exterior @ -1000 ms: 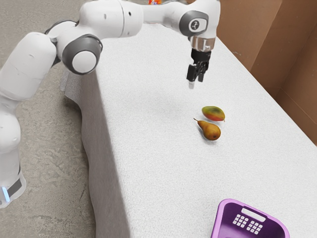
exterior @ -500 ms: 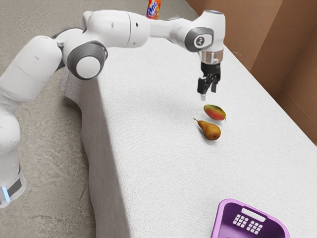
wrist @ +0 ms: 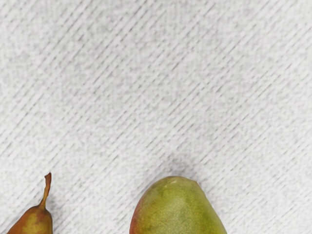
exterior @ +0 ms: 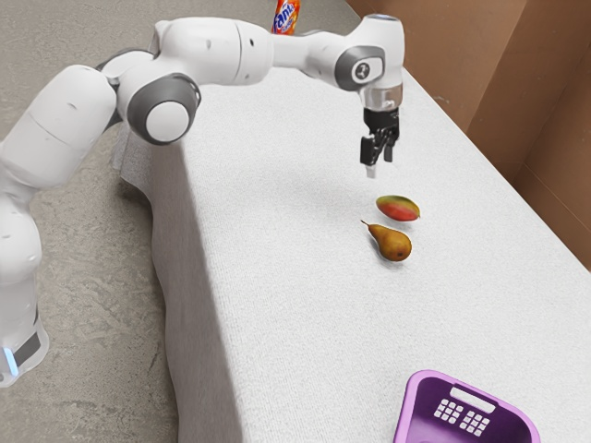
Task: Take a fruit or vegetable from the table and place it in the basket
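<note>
Claw [exterior: 379, 164]: up in the air over the table, pointing down, its two black fingers standing apart with a gap between them, wide rather than pinched, folks!

Mango [exterior: 398, 208]: down on the cloth near the claw, well below those fingertips; green along the top, red along the flank in the exterior view, and the wrist view catches its yellow-green rounded end.

Pear [exterior: 392, 245]: right beside the mango, a sliver of cloth between them; golden brown, lying on its side, stem [wrist: 46, 190] aimed up and toward the exterior view's left.

Cloth [exterior: 295, 295]: white, ribbed, spread over the long table and dropping down its side.

Basket [exterior: 426, 375]: purple, well apart from both fruits, at the exterior view's lower edge and partly cut off; pale handle slot, little square holes in the wall.

Arm [exterior: 212, 51]: white with grey joints, bent across from the exterior view's left.

Bottle [exterior: 286, 17]: orange, with a blue and white label, at the far end behind the arm.

Panels [exterior: 471, 55]: plain brown, along the exterior view's right.
</note>
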Tool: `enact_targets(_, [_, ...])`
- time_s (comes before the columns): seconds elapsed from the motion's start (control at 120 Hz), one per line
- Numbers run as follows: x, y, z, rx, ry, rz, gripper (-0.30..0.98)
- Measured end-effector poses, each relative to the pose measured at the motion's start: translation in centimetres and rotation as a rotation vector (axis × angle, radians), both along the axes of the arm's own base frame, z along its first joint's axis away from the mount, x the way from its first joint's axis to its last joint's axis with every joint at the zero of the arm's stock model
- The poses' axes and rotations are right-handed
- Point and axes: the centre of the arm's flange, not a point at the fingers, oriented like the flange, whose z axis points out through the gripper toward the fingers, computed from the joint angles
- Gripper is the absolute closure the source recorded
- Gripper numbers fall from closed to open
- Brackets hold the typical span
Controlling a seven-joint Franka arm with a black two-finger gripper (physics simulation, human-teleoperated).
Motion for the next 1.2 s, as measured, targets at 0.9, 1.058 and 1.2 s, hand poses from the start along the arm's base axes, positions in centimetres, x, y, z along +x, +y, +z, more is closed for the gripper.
enact_targets(0.9, [3.4, -2.3, -4.8, -0.048, -0.081, -0.072, 0.00])
enact_targets(1.058, [3.9, -2.7, -5.4, -0.055, -0.096, -0.082, 0.00])
enact_targets(1.2, [4.2, -2.8, -6.2, -0.059, -0.101, -0.087, 0.00])
